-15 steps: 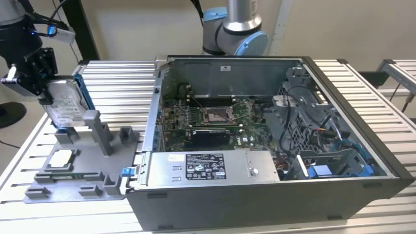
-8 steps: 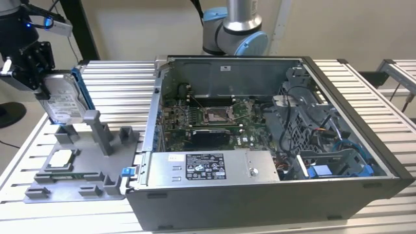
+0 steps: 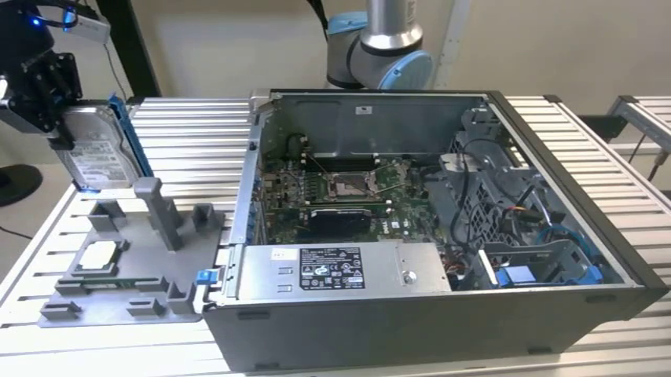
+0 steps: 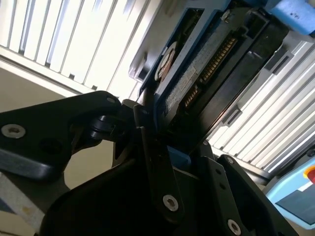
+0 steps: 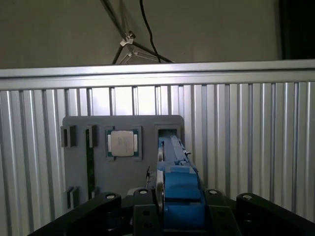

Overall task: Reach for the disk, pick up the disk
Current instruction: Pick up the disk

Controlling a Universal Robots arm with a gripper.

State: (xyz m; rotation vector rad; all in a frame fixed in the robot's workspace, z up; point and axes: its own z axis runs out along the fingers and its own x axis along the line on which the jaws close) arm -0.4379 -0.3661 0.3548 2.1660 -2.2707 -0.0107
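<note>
Fingers [image 4: 157, 167] are seen clamped narrowly on the disk [image 3: 100, 137], which is held on edge by the gripper [image 3: 61, 133] at the upper left of the exterior view, above the grey tray [image 3: 110, 314] and apart from it. The upright hold is judged to match the tray's vertical slots, out of which such a drive would be drawn straight up. The white label [image 3: 100, 163] is turned toward the exterior camera, and the blue bracket [image 5: 179, 184] is shown lying between the fingers in the first wrist view. A small square chip [image 3: 102, 253] is seated in the tray. The tray is carried on a slatted aluminium tabletop [image 3: 188, 129], beside an open computer case [image 3: 419, 314] that occupies the centre and right of the frame. Plain beige walls [image 3: 210, 47] are seen behind.
</note>
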